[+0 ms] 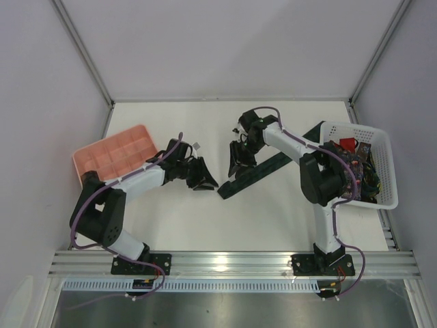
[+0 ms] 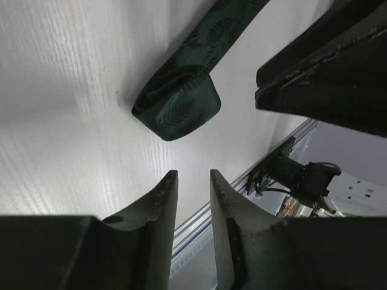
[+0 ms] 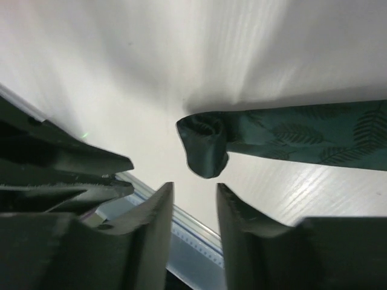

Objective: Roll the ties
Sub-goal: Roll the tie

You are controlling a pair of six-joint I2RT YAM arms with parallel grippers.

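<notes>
Green tie (image 2: 178, 106), end rolled | just before left tool (image 2: 193, 181) and right tool (image 3: 195, 192) | both parted, empty

The tie (image 2: 181, 103) is dark green, patterned tone-on-tone with fern-like leaves. The table (image 1: 205, 219) is white with a faint, fine grain. The compartment tray (image 1: 113, 154) is salmon pink. The lattice basket (image 1: 386, 171) is white. In it lie a red piece (image 1: 347, 144) and a dark heap (image 1: 360, 179) that may carry a small multicoloured print, though it is too small to tell. The left hand (image 2: 193, 176) and right hand (image 3: 195, 188) are black. The left arm (image 1: 140, 183) and right arm (image 1: 283, 140) are white and black, with purple cables (image 1: 80, 212).
</notes>
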